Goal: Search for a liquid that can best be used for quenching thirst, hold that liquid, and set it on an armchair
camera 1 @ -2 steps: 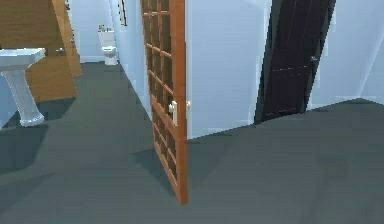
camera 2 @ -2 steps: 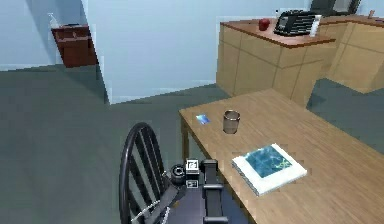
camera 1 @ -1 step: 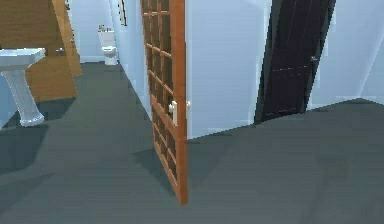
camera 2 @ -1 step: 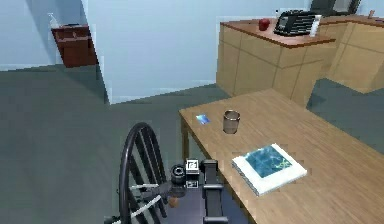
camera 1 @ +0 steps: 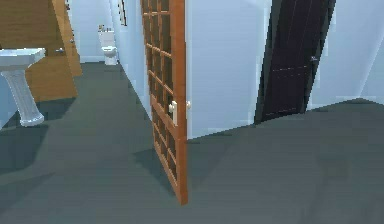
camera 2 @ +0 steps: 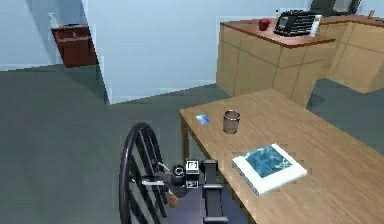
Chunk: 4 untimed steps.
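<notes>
A wooden table [camera 2: 300,130] stands in the arm side view's right half. On it sit a small grey cup [camera 2: 231,121], a flat blue item [camera 2: 203,119] and a blue-green book [camera 2: 269,167]. My arm [camera 2: 216,203] rises from the bottom edge, and the gripper [camera 2: 166,186] lies left of its white squares, in front of a dark round-backed chair [camera 2: 140,170]. I cannot tell whether it holds anything.
A glass-paned wooden door [camera 1: 165,90] stands ajar ahead. Left of it is a bathroom with a pedestal sink [camera 1: 20,70] and a toilet [camera 1: 107,42]; a dark door [camera 1: 292,60] is at the right. A kitchen counter [camera 2: 270,55] carries a toaster [camera 2: 295,22] and a red fruit [camera 2: 264,24]. A dark red cabinet [camera 2: 75,47] stands at the far left.
</notes>
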Tool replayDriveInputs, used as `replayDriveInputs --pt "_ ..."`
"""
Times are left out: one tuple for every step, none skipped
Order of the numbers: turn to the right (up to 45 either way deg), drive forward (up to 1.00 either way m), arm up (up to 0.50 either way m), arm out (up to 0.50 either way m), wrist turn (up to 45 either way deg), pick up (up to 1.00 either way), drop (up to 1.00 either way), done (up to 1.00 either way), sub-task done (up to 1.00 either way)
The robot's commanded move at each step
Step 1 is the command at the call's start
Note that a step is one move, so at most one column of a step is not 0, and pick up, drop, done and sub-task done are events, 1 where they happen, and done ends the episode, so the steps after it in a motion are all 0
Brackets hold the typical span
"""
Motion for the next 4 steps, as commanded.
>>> replayDriveInputs --pt "0.0 0.0 0.0 0.0 30.0 0.0 0.0 0.0 0.0" --pt "0.0 0.0 -0.3 0.0 0.0 0.0 0.0 0.0 0.0" --pt "0.0 0.0 0.0 0.0 0.0 1.0 0.0 0.0 0.0" --pt "0.0 0.0 0.1 0.0 0.0 0.0 0.0 0.0 0.0"
